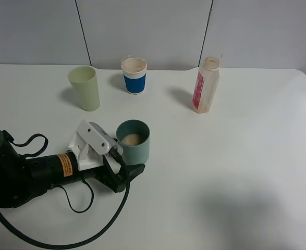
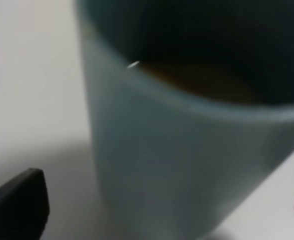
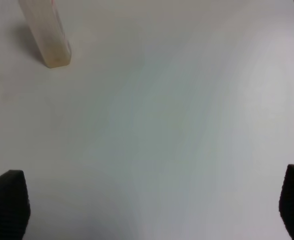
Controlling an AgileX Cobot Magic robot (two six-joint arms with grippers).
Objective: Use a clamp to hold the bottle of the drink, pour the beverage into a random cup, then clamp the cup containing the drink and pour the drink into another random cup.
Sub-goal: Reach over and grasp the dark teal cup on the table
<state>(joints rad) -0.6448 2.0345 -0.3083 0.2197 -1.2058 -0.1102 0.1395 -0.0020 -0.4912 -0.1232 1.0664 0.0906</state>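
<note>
A teal cup [image 1: 133,140] with brown drink in it stands left of the table's middle. It fills the left wrist view as a blurred teal cup [image 2: 187,150]. My left gripper [image 1: 126,157] is open around it, one finger on each side, with a gap showing between the near finger [image 2: 16,205] and the cup wall. The drink bottle [image 1: 206,86], pale with a red label and no cap, stands upright at the back right. The right wrist view catches the bottle [image 3: 46,35] far ahead of my right gripper [image 3: 151,205], which is open over bare table and holds nothing.
A light green cup [image 1: 85,87] stands at the back left. A paper cup with a blue sleeve [image 1: 134,75] stands at the back centre. The left arm's black cable [image 1: 80,208] loops over the white table [image 1: 236,172] near the front edge.
</note>
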